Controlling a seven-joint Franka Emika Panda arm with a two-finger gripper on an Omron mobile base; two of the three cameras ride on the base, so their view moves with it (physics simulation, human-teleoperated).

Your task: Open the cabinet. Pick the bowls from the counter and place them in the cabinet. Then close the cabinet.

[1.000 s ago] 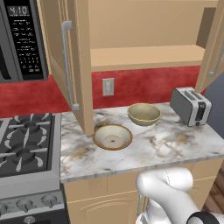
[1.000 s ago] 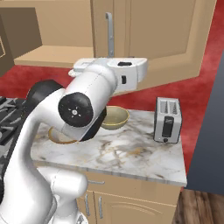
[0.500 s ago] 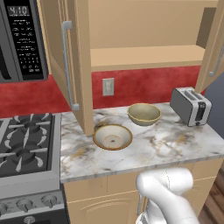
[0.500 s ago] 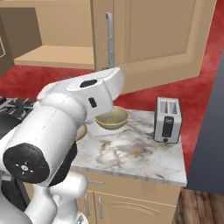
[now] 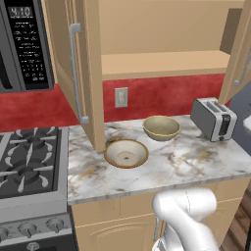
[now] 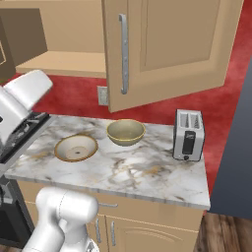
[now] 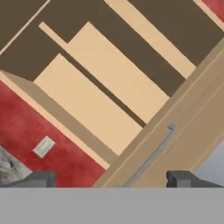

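While the fingers [image 7: 112, 177] gape wide, both beige bowls [image 5: 126, 153] sit gold-rimmed, empty.

glossy white rounded arm [image 5: 188, 215], dark claw [image 7: 111, 178] tips

Even, bright, diffuse rendered light throughout; no single source evident. No glare on the white marble-look counter [image 5: 196, 157] with grey and brown veining. Soft shading only: dimmer interior above the shelf of the light tan wooden wall cabinet [image 5: 166, 63], darker under that shelf against the red wall. The cabinet's recesses read as dark brown bands in the hand view. All pictures slightly soft, low resolution; edges blockiest in the hand view. No lens distortion noticeable at the borders.
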